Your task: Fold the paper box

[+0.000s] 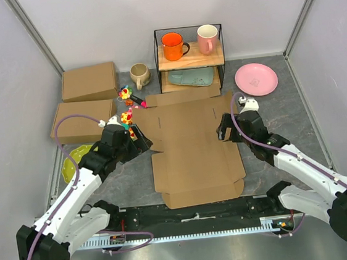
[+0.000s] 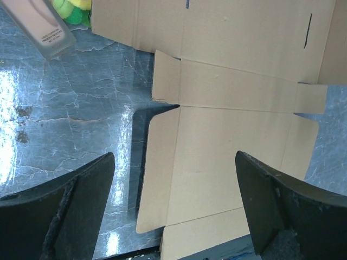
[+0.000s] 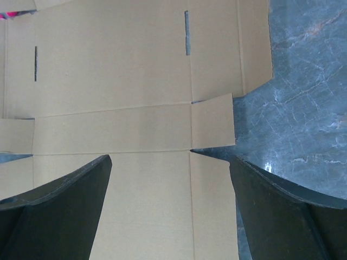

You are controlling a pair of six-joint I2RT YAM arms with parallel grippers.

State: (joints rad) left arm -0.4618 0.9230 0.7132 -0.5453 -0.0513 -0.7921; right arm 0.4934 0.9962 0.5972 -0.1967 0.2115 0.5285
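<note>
One flat paper box (image 1: 194,146) lies near two closed boxes (image 1: 89,82), three mugs (image 1: 174,45).

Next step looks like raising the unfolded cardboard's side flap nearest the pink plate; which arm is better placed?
Right. The right end effector is open over that edge of the flat brown cardboard mailer blank, its fingers straddling the flap; the left end effector is across the sheet.

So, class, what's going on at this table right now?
Two robot arms are poised over a box that lies unfolded and nearly flat on the table. The left arm is at its left edge and the right arm at its right edge. Both jaws are open and grip nothing. No folding is done yet.
</note>
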